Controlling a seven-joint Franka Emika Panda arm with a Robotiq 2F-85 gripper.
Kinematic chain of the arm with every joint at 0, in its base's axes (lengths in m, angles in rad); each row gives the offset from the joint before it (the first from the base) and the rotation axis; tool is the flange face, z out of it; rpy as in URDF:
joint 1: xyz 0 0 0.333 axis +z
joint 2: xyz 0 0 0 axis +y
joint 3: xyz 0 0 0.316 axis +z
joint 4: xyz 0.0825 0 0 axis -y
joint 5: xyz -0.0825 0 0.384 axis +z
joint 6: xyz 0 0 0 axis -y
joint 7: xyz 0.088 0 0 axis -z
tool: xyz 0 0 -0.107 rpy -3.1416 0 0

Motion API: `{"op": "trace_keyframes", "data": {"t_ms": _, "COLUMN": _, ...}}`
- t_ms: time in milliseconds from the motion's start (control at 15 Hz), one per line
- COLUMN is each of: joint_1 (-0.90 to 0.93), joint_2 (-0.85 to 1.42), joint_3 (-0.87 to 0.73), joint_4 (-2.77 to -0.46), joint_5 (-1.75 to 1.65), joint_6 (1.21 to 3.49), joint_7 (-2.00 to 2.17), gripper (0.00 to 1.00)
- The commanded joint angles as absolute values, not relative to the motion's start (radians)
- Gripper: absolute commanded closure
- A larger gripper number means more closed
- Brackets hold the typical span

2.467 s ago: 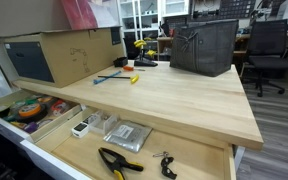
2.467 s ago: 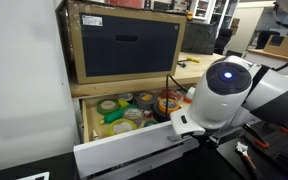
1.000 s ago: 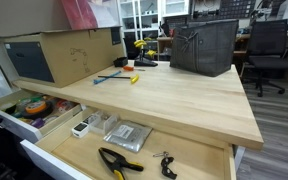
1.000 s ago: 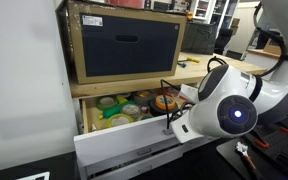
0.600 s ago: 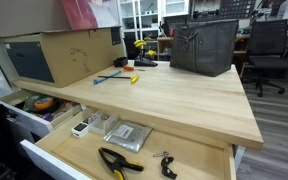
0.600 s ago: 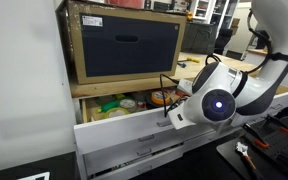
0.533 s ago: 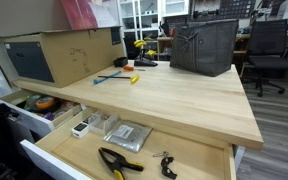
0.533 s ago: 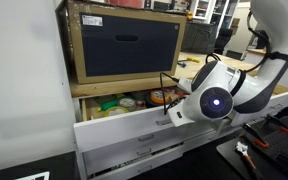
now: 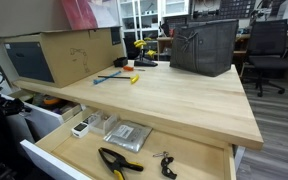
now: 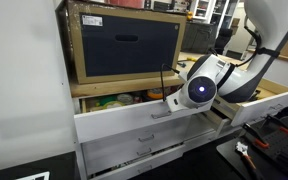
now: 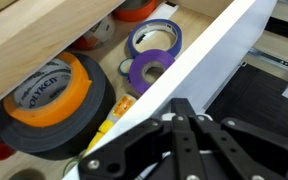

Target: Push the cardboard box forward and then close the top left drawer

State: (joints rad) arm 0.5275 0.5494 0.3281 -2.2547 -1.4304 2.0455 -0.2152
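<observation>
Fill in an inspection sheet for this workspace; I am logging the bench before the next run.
Surface: wood benchtop, small tools near the box.
Job's things: cardboard box at a back corner; top left drawer a little open.
Clutter: fabric bin; spring clamp in the wide drawer; tape rolls.
Grippers: gripper at the top left drawer's white front, jaws look shut.
Cables: thin black cable by the wrist.
Surroundings: office chair.

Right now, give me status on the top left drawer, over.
Tool shut, at the top left drawer front. Drawer part open, tape rolls showing. Cardboard box on benchtop. Nothing blocking seen.
</observation>
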Motion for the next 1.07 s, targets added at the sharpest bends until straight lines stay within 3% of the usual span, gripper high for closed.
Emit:
{"op": "trace_keyframes", "data": {"t_ms": 0, "joint_1": 0.488, "joint_2": 0.560, "joint_3": 0.329, "joint_4": -2.223, "joint_5": -1.460, "joint_6": 1.992, "joint_7": -0.246, "gripper": 1.00}}
{"op": "trace_keyframes", "data": {"t_ms": 1000, "joint_1": 0.413, "joint_2": 0.563, "joint_3": 0.300, "joint_4": -2.227, "joint_5": -1.631, "joint_6": 2.001, "joint_7": -0.518, "gripper": 1.00}}
